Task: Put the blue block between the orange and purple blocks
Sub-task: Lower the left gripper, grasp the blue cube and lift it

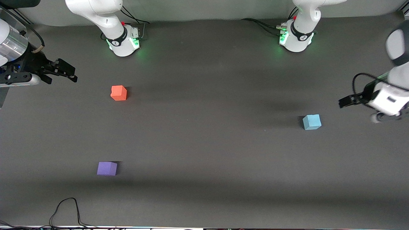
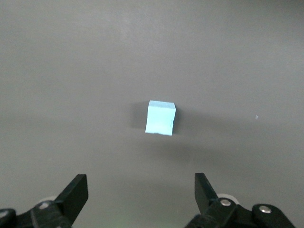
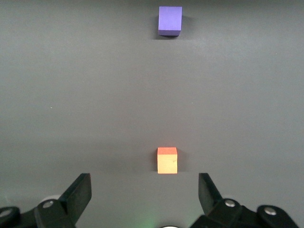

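Blue block (image 1: 312,122) not yet picked, sits mid-right of frame; orange block (image 1: 119,93) and purple block (image 1: 107,168) sit at left, well apart.
Left gripper (image 1: 343,103) hovers near the blue block, jaws apart; right gripper (image 1: 71,75) waits upper left, jaws apart. Foam looks light, soft, grippy: pinch two flat side faces.

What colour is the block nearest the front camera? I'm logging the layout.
Violet-purple: the purple block, plainest in the front view.

text: none legible | labels: none | numbers: none | signs: none
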Available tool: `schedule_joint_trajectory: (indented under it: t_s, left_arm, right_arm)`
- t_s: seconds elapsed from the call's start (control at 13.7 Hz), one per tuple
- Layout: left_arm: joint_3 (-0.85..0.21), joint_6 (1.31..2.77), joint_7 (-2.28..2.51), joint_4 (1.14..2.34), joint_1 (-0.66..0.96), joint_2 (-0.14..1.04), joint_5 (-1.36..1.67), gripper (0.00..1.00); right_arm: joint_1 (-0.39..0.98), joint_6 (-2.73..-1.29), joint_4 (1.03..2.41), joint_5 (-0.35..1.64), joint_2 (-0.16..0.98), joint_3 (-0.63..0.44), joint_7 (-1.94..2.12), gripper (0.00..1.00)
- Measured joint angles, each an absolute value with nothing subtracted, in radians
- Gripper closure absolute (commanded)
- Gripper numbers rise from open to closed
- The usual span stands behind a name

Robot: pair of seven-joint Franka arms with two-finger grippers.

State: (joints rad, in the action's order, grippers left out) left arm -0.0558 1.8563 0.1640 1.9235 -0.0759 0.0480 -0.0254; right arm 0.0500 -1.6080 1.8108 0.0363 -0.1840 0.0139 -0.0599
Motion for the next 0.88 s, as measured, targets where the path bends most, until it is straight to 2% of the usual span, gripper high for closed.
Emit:
schedule_joint_trajectory:
  t_s: [0.29,0.88]
  left_arm:
    - [-0.064,2.096,0.164,2.072,-0.074,0.151,-0.025,0.0]
    - [-0.071,2.417,0.163,2.194,-0.049,0.344,-0.025,0.0]
  right_arm:
    - [0.05,-1.617,1.83,0.036,-0.192,0.014,-0.06,0.0]
    - [0.05,-1.676,1.902,0.036,-0.226,0.015,-0.06,0.0]
